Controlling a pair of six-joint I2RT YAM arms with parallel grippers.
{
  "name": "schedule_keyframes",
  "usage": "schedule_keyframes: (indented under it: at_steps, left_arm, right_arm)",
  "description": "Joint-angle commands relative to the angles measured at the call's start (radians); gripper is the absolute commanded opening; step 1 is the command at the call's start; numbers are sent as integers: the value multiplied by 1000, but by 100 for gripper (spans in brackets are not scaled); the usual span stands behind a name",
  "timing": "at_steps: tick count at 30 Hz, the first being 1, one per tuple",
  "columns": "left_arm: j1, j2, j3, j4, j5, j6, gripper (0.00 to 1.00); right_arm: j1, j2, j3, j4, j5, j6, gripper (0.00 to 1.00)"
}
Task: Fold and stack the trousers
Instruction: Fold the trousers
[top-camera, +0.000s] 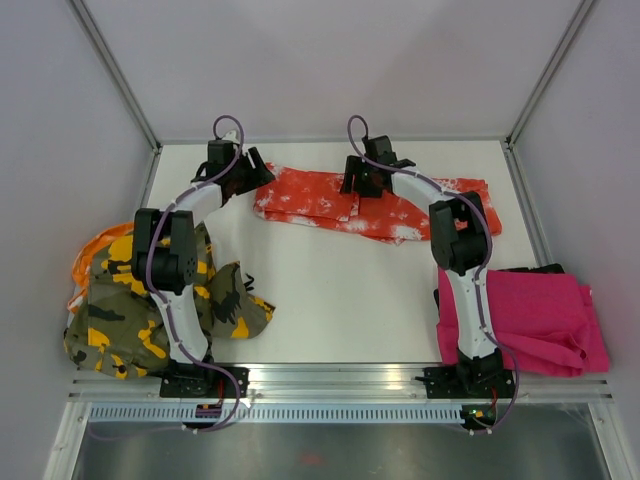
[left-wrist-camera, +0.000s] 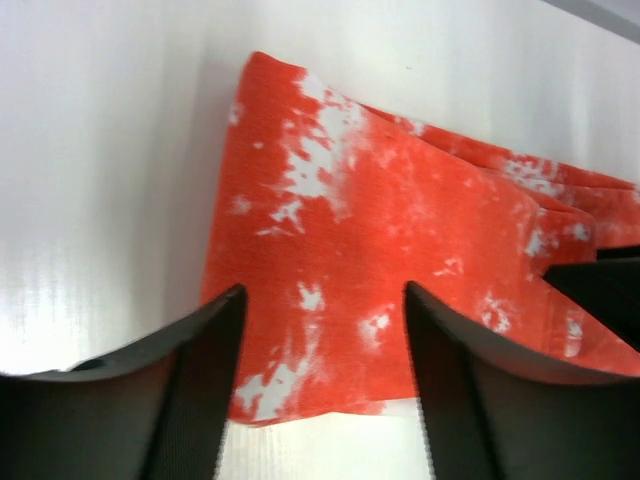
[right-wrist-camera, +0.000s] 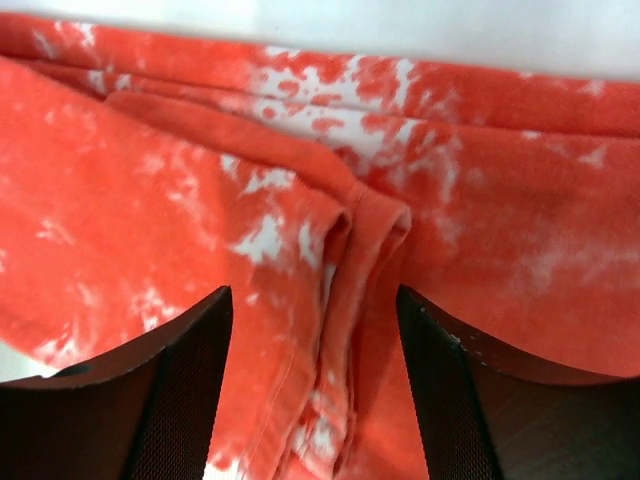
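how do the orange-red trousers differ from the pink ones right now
Print: the orange-red trousers carry white splatter; the pink trousers are plain.
Pose: the orange-red pair lies stretched long across the far side of the table; the pink pair sits bundled at the near right edge.
Grippers: the left gripper and right gripper hover open over the orange-red pair; neither is at the pink pair.
Both are soft cloth on the table.

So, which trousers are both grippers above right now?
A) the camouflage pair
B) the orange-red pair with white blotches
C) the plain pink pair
B: the wrist views show the left gripper and the right gripper, both open, over the orange-red trousers.
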Motion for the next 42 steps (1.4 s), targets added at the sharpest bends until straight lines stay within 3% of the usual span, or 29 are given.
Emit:
schedule_keyframes:
  at_steps: [1,3,5,11,13,20,21,23,27,31,35,42]
  left_arm:
    - [5,27,96,-115,-94,44,76]
    - [6,50,128,-159,-99,29,86]
    - [6,86,162,-198,-89,12,87]
    - [6,154,213,-242,-81,-25,87]
    - [6,183,237,-262,-64,-25,84]
    - [6,220,246,-273,20,-17,70]
    - [6,222,248,-273,32,-19,63]
    - [6,226,248,-266,55,-20,53]
    - [6,209,240,-238,59,-14,2]
    - [8,136,211,-233,-27,3,2]
    - [18,-52,155,-230,-162,36,2]
    - [72,-292,49,-233,-248,75,2]
  right_arm:
    - [-1,-127,27,-47,-24,-35,73]
    - [-4,-171,47,-75,-23,-75,72]
    - [-4,-196,71,-109,-32,-96,65]
    - [5,-221,42,-110,-105,-90,33]
    - [15,-208,27,-109,-118,-81,21]
    - [49,-159,-90,-3,-75,-63,6]
    - [51,-140,-94,2,-60,-64,3]
    - [51,-116,-103,10,-24,-81,1]
    - [49,-75,-130,10,-1,-109,0]
    - [65,-58,-162,16,43,-125,0]
    - [130,-14,-171,28,60,-139,0]
    - [223,121,25,60,16,-29,0]
